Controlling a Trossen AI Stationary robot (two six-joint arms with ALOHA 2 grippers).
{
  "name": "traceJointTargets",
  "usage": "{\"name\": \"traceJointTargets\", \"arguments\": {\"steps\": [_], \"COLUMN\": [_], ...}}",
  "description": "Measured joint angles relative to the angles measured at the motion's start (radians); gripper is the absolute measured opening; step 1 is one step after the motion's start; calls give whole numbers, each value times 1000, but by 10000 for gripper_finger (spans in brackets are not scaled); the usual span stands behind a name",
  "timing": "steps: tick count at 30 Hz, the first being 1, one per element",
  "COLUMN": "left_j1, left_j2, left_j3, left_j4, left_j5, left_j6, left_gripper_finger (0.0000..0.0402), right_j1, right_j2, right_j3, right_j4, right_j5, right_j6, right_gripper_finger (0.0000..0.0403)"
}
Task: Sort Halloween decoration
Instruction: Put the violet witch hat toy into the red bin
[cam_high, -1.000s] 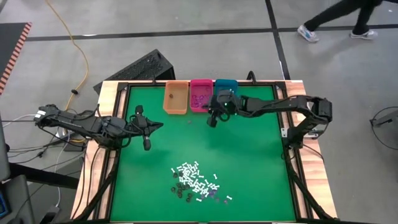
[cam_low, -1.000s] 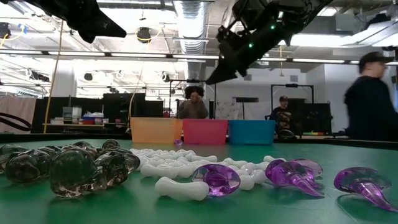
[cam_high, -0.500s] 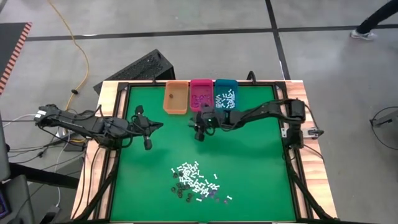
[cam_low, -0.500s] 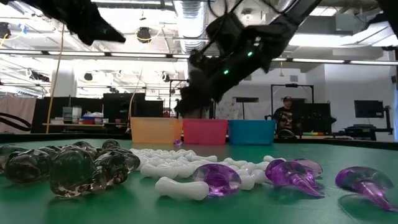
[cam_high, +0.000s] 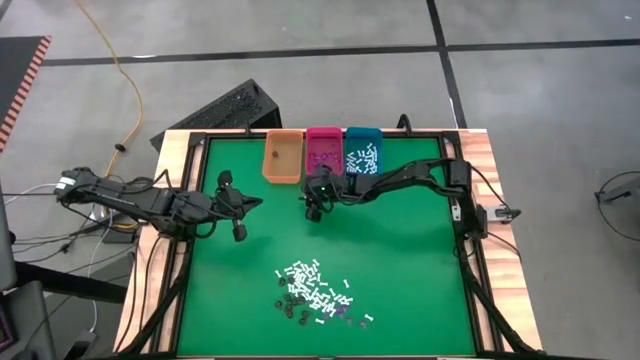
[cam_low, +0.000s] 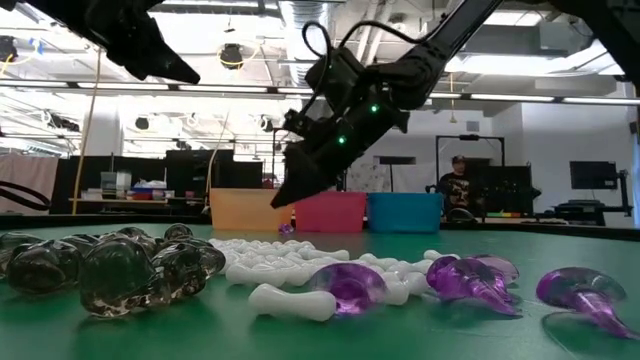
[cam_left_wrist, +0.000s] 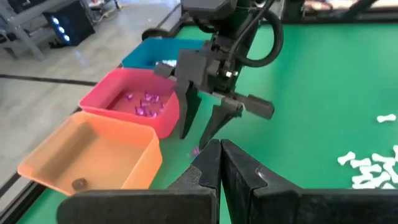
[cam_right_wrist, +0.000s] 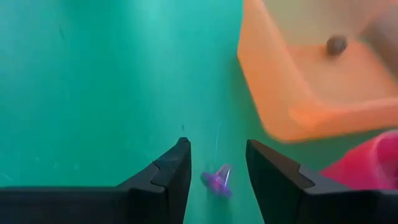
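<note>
Halloween decoration, one purple bit (cam_right_wrist: 217, 180): loose on green felt between spread fingers of right gripper (cam_right_wrist: 217, 167); centre, descend, then pinch. Left gripper (cam_left_wrist: 219, 163) pressed together, idle.

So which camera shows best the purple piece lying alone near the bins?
The right wrist view: the purple piece lies between the open right gripper fingers. The left wrist view shows it small; the other views hardly.

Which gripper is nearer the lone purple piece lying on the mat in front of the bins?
Right. The right gripper hangs directly over the purple piece, open fingers either side. The left gripper is shut, off to the piece's left over bare mat.
</note>
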Motion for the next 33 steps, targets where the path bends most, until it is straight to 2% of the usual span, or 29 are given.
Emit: {"name": "traceJointTargets", "arguments": {"steps": [8, 19, 24, 33], "left_j1": [0, 0, 0, 0], "left_j2": [0, 0, 0, 0], "left_j3": [0, 0, 0, 0], "left_j4": [-6, -6, -6, -6], "left_j5": [1, 0, 0, 0], "left_j6": [-9, -10, -10, -9], "left_gripper_finger": [0, 0, 0, 0], "right_j1": [-6, 3, 46, 36], "right_j2": [64, 66, 73, 73], "right_j3": [3, 3, -1, 5], "right_j4": [10, -19, -45, -32], "right_j5": [19, 41, 130, 144], "right_j6": [30, 19, -31, -21], "right_gripper_finger": [182, 171, 171, 171]}}
